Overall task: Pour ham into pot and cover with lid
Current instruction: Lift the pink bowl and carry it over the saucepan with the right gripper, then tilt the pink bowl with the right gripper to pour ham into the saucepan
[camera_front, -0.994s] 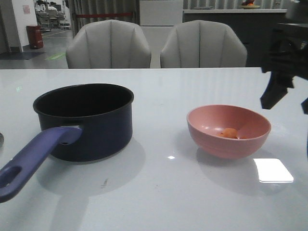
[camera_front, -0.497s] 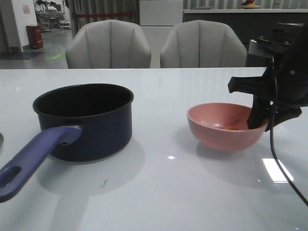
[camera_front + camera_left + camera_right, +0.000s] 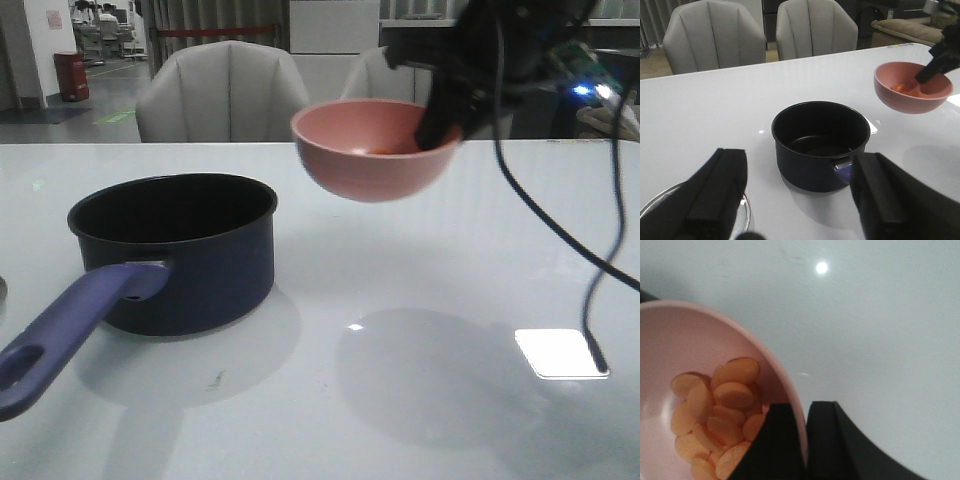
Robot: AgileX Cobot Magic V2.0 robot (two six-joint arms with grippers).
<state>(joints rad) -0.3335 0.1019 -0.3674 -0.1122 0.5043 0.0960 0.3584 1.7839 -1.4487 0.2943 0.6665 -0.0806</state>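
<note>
The dark navy pot point(image 3: 175, 250) stands empty on the white table at the left, its purple-blue handle point(image 3: 70, 330) pointing toward me. It also shows in the left wrist view point(image 3: 820, 145). My right gripper point(image 3: 437, 128) is shut on the rim of a pink bowl point(image 3: 370, 150) and holds it in the air, right of the pot and above its height. The ham point(image 3: 730, 395) lies as several orange slices in the bowl point(image 3: 690, 340), beside the right gripper point(image 3: 805, 440). My left gripper point(image 3: 799, 160) is open and empty, near the pot's handle side. The lid point(image 3: 655, 205) lies flat on the table, mostly hidden behind a finger.
Two grey chairs point(image 3: 225, 95) stand behind the table's far edge. The right arm's black cable point(image 3: 600, 300) hangs down to the table at the right. A bright light patch point(image 3: 560, 352) lies on the table top at the front right.
My right gripper came down onto the bowl's right rim, closed on it, and lifted the bowl up and to the left toward the pot. The pot has not moved.
</note>
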